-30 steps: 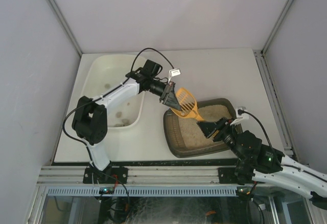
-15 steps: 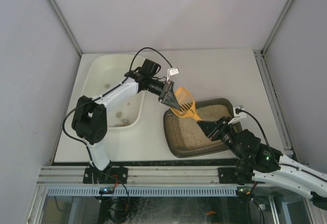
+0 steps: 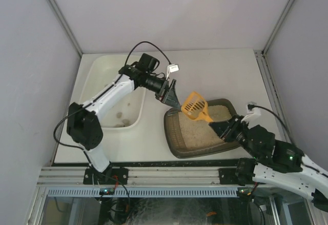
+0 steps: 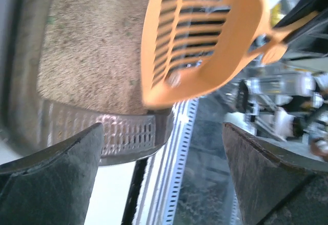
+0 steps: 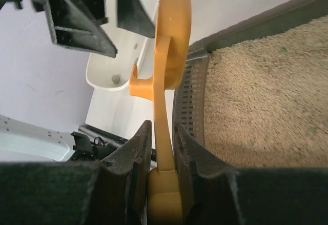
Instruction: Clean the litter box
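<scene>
The orange scoop (image 4: 200, 40) is blurred, and the litter box (image 4: 87, 56) runs past the top edge.

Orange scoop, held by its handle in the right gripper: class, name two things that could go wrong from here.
The right gripper pinches only the thin handle end, so the scoop might twist or slip. The open left gripper sits close beside the scoop head; a swing toward the white tub could clip it.

left arm (image 3: 110, 93): glossy white shells, black joints | right arm (image 3: 259, 142): same white-and-black build, small green light (image 3: 291, 157) on a black joint | cables (image 3: 147, 42): thin, black, looping off each wrist to a white plug (image 3: 173, 68) | jaws: dark grey, wedge-shaped, rough-faced | bases (image 3: 105, 175): black blocks
</scene>
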